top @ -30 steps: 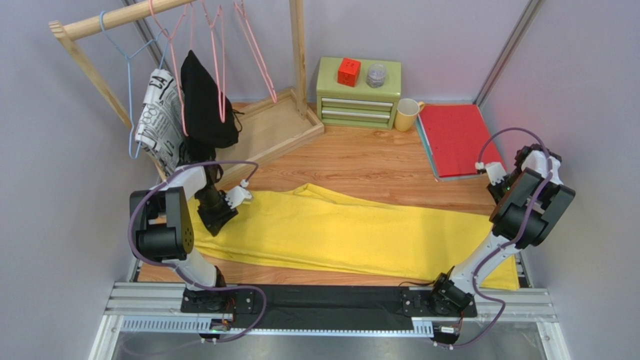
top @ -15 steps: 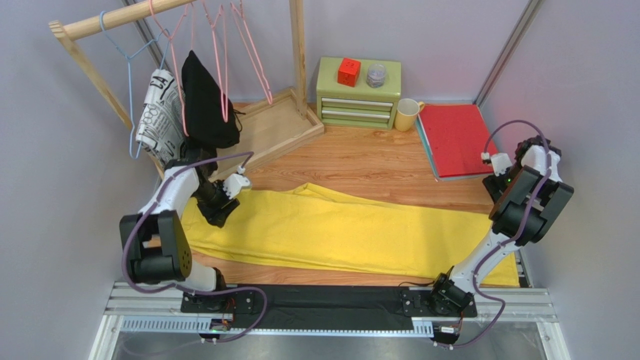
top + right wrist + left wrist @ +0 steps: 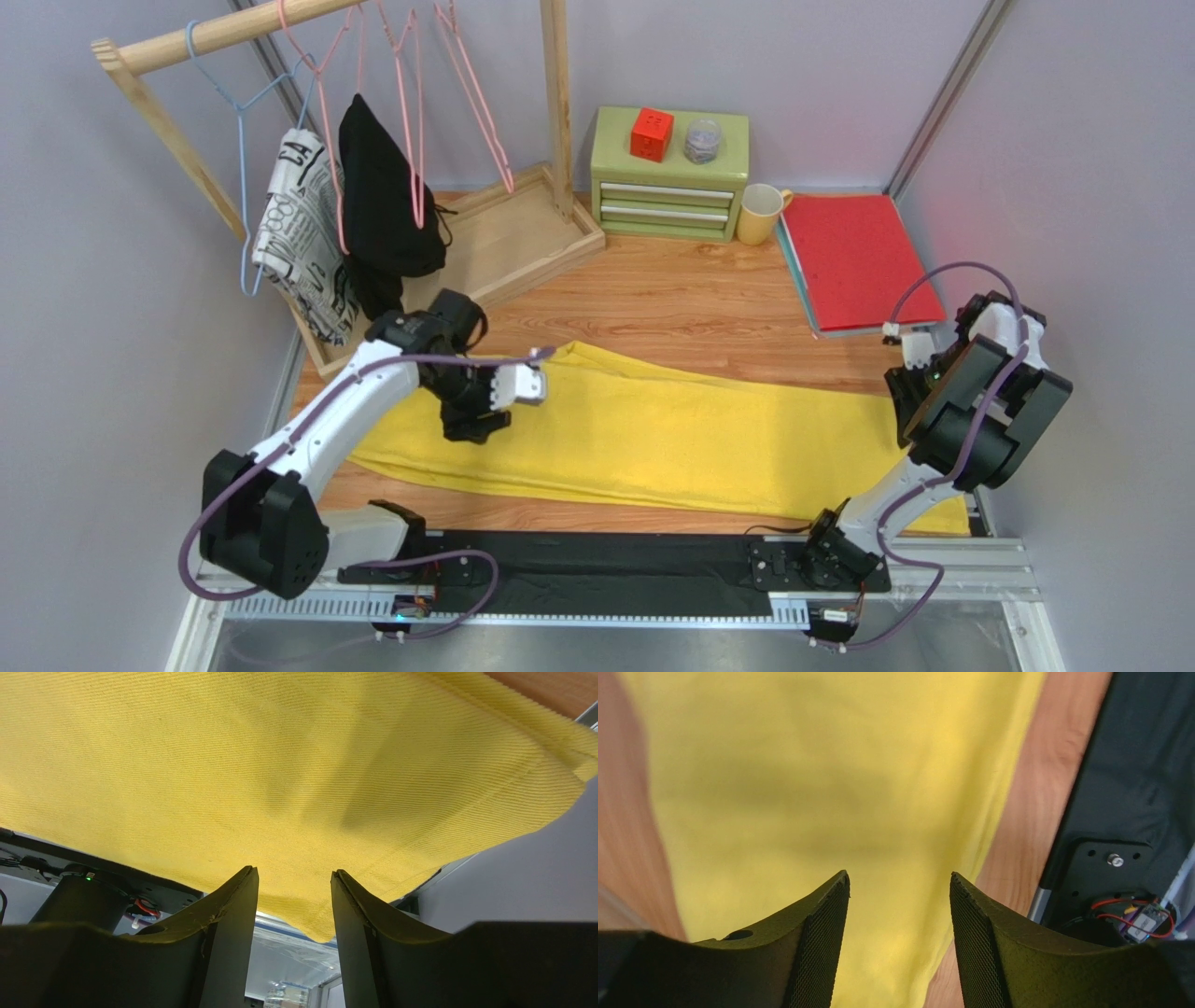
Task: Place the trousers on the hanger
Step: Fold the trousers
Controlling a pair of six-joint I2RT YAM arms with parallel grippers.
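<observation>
Left gripper (image 3: 522, 387): jaws parted, nothing between the fingers (image 3: 822, 938), poised over left part of trousers (image 3: 701, 434), yellow cloth filling the wrist view below.
Right gripper (image 3: 905, 357): jaws likewise parted and empty, fingers (image 3: 231, 931) close above right end of trousers, near table's right edge.
Trousers: bright yellow, spread flat and lengthwise across wooden table (image 3: 673, 301), between both arms.
Hanger (image 3: 484, 115): pink wire, bare, hung on wooden rail (image 3: 211, 35) at rear left, well apart from trousers.
Same rail: black garment (image 3: 379, 196), black-and-white patterned garment (image 3: 295, 224), light blue hanger (image 3: 241, 154).
Rear of table: green drawer box (image 3: 669, 175), yellow mug (image 3: 759, 214), red folder (image 3: 852, 259).
</observation>
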